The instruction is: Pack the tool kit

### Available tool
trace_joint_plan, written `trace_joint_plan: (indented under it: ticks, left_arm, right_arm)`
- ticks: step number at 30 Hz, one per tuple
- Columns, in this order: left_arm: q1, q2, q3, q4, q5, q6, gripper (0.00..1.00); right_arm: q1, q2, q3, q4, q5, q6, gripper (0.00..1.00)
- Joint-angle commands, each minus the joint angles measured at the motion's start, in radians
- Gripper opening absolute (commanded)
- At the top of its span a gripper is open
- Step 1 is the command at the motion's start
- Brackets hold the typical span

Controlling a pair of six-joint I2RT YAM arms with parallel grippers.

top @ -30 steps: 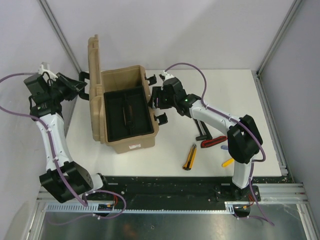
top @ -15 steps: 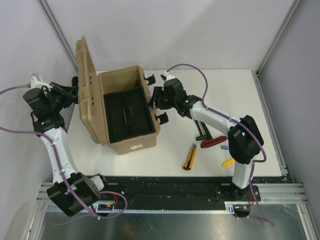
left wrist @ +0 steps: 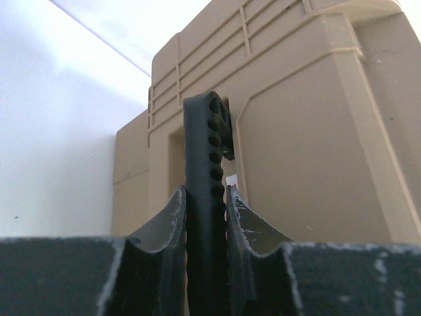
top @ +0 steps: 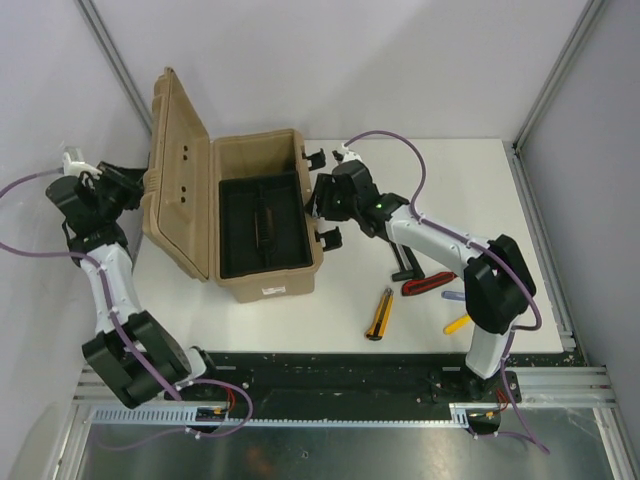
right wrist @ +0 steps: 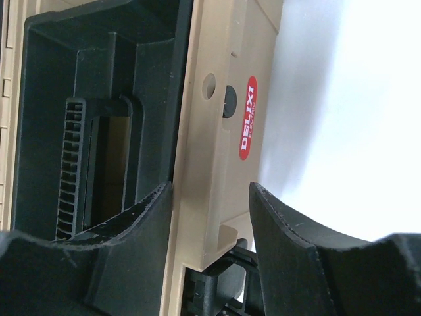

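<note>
Here the left hand (left wrist: 205, 217) pinches the lid's black handle (left wrist: 205, 151).

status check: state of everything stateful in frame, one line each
toolbox: open, upright on the table
lid: swung back to the left, past vertical
black handle: on the lid's outer face, gripped by the left fingers
left gripper: shut on the black handle
right gripper: straddling the toolbox's right wall, fingers either side
inner tray: seated in the box, no tools visible in it
utility knife: lying on the table, unpacked
</note>
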Motion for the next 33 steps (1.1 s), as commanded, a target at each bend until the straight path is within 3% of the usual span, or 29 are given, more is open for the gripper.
trace_joint_plan:
  ticks: [1, 5, 8, 12, 22, 28, 33]
  left_arm:
    - [-0.001, 0.095, -0.021, 0.069, 0.08, 0.044, 0.01]
    - [0.0, 0.134, -0.005, 0.09, 0.09, 0.032, 0.09]
    - [0.0, 0.135, 0.005, 0.089, 0.017, 0.03, 0.31]
    - [0.001, 0.137, 0.02, 0.088, -0.085, 0.001, 0.49]
    - [0.003, 0.094, 0.036, 0.065, -0.18, 0.006, 0.6]
    - [-0.004, -0.011, 0.04, 0.003, -0.291, 0.062, 0.72]
    - [-0.04, -0.065, 0.103, -0.108, -0.366, 0.153, 0.74]
  right_arm:
    - [-0.059, -0.008, -0.053, -0.23, 0.223, -0.027, 0.53]
    - [-0.059, -0.021, -0.055, -0.229, 0.243, -0.013, 0.54]
    - [-0.061, -0.028, -0.054, -0.221, 0.247, -0.006, 0.56]
    - [-0.065, -0.031, -0.054, -0.222, 0.243, 0.006, 0.57]
    - [-0.076, -0.057, -0.053, -0.2, 0.253, 0.005, 0.59]
    - [-0.075, -0.096, -0.028, -0.181, 0.296, -0.026, 0.75]
    - [-0.064, -0.122, 0.015, -0.18, 0.334, -0.066, 0.83]
